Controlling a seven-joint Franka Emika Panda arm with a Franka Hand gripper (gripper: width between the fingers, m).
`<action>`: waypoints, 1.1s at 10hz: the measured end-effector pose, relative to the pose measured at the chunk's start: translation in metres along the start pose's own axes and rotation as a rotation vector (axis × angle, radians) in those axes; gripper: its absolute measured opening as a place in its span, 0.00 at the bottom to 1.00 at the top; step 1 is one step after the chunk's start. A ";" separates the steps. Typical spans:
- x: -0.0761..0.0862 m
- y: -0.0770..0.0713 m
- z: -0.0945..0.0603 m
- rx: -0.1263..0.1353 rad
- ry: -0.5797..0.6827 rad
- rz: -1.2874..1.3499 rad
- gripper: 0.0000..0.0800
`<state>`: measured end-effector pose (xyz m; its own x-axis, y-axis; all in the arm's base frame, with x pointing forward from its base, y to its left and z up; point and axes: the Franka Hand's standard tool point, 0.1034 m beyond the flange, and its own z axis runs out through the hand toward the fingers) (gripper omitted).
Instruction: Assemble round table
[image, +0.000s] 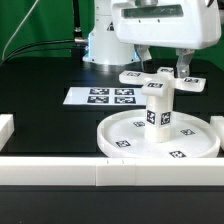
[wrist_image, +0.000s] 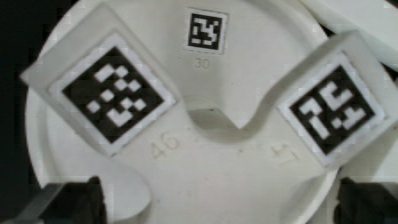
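Observation:
The large round disc (image: 160, 140) lies at the front of the exterior view's right. The short thick cylinder (image: 157, 112) stands upright on its hub. The cross-shaped piece (image: 160, 80) sits flat on top of the cylinder. My gripper (image: 166, 68) hangs just over the cross, with one finger on either side of one arm. In the wrist view the cross (wrist_image: 214, 120) fills the frame, with three tags showing. The gripper (wrist_image: 222, 200) has dark fingers (wrist_image: 71, 198) spread wide at the frame corners, with slim gaps to the arm between them, so it looks open.
The marker board (image: 105, 97) lies on the black table behind and to the left of the disc. White border rails run along the front edge (image: 90, 172) and the exterior view's left side (image: 6, 125). The robot base (image: 105, 40) stands at the back.

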<state>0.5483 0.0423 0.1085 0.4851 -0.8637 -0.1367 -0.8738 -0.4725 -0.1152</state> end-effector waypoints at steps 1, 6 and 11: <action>0.000 0.000 0.000 0.000 0.000 -0.003 0.81; -0.006 -0.002 -0.015 -0.002 -0.013 -0.039 0.81; -0.007 -0.002 -0.021 0.005 -0.007 -0.137 0.81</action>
<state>0.5462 0.0459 0.1303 0.5999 -0.7900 -0.1265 -0.7993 -0.5849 -0.1380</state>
